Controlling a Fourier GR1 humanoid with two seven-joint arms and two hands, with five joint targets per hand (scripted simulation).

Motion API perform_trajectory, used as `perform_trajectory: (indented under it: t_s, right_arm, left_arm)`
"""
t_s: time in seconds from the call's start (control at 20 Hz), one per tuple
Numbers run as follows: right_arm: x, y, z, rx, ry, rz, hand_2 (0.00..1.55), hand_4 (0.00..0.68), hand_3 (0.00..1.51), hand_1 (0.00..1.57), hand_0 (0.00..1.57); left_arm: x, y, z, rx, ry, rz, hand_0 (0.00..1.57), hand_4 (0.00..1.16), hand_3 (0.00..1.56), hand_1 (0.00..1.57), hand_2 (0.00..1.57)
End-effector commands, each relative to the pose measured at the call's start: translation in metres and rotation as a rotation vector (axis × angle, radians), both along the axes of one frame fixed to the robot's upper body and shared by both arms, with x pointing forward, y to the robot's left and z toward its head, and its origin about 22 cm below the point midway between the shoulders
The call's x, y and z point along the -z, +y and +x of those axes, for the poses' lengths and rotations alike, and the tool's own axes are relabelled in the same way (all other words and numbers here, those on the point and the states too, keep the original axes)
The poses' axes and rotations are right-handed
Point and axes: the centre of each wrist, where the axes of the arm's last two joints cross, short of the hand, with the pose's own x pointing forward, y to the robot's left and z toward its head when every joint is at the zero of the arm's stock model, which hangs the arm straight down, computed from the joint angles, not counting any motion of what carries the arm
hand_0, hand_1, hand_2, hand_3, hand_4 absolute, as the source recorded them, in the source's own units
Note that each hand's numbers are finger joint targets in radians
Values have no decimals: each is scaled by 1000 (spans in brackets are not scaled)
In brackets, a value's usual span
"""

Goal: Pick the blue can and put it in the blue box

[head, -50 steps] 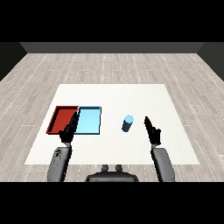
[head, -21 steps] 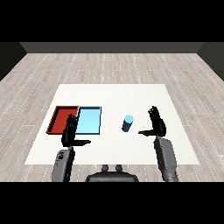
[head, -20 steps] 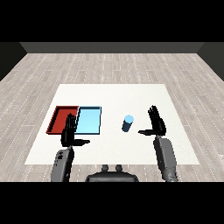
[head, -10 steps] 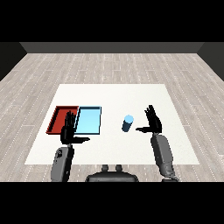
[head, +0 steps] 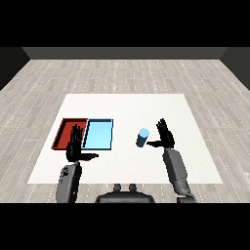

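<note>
- Blue can [head: 142, 137] stands upright on the white table [head: 195, 161], right of centre, well apart from both trays.
- Can's top is lighter blue than its body; nothing holds it.
- Right hand [head: 167, 137] sits just right of the can, fingers straight and spread, thumb pointing toward the can's lower part; open posture, no grip. Thumb tip is very near the can; can't tell if it touches.
- Right forearm [head: 176, 171], grey, comes in from the lower right w/ the palm facing the can.
- Light blue tray [head: 110, 134] lies left of the can, nothing inside it.
- Red tray [head: 62, 132] lies directly left of the blue one, sides touching or nearly so.
- Left hand [head: 75, 148] is at the near edge of the trays, in front of where they meet, overlapping the red tray's near right corner in view. Fingers straight and up, thumb out to the right; open, holding nothing.
- Left forearm [head: 68, 180] rises from the lower left, approx. vertical in view.
</note>
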Motion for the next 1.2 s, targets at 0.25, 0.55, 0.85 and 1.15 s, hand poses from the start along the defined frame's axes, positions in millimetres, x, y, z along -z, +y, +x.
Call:
perform_trajectory:
  t_s: [0.25, 0.55, 0.85, 1.15]
  right_arm:
    - [25, 19, -11, -12, 31, 24, 0, 0, 0, 0, 0]
    - [21, 28, 23, -34, 43, 32, 0, 0, 0, 0, 0]
    - [42, 18, 6, -66, 56, 27, 0, 0, 0, 0, 0]
    - [45, 40, 21, -70, 59, 20, 0, 0, 0, 0, 0]
  left_arm:
    - [-6, -6, 21, -1, -5, -10, 0, 0, 0, 0, 0]
    - [3, -2, -13, -15, -4, 18, 0, 0, 0, 0, 0]
    - [9, 10, -12, -15, -2, -10, 0, 0, 0, 0, 0]
    - [-20, 15, 0, -7, -16, -7, 0, 0, 0, 0, 0]
